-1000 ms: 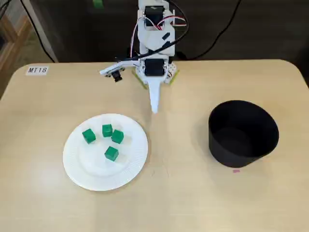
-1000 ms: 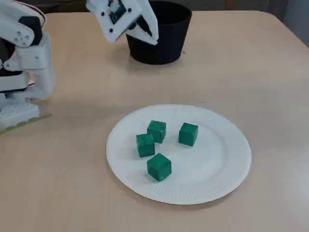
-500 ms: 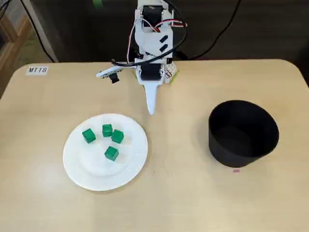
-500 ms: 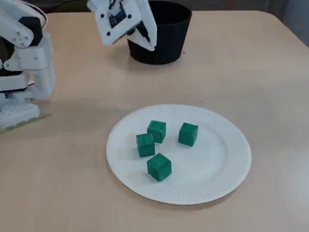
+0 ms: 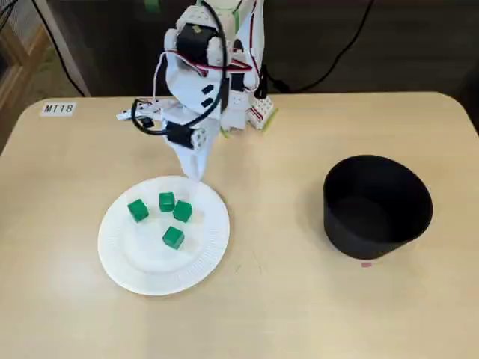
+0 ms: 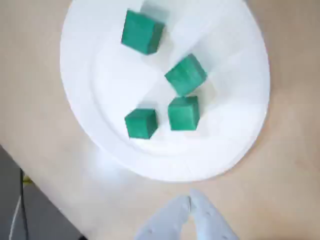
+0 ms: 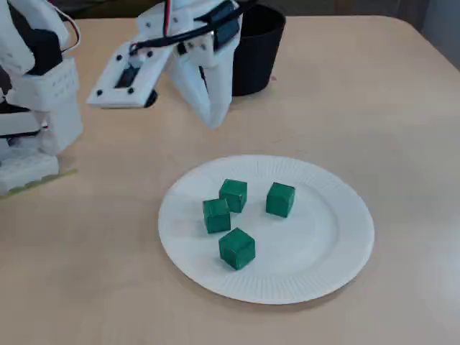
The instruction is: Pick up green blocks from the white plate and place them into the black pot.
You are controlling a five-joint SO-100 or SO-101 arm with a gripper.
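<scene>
**Closed hand at the plate's rim, no block picked yet**

The hand (image 5: pixel 193 172) hangs empty, its two fingers pressed together and pointing down over the bench (image 5: pixel 284 314), just beside the upper rim of the white paper plate (image 5: pixel 120 262). In the wrist view the closed fingertips (image 6: pixel 172 217) sit at bottom centre, with the plate filling the frame above them. Four green blocks (image 5: pixel 173 237) lie on the plate. None is in the black pot (image 5: pixel 378 206), which stands well apart at the right of that fixed view.

The step looks like the reach for a first block. To do it well, the hand should probably spread wide before descending and choose a block with room around it. The lowest one in that fixed view stands free, while a pair of blocks (image 5: pixel 182 212) sits almost touching, so a finger there could knock the neighbour. Squaring the fingers to flat faces rather than corners should steady the grip. The light plate may slide if pressed.
</scene>
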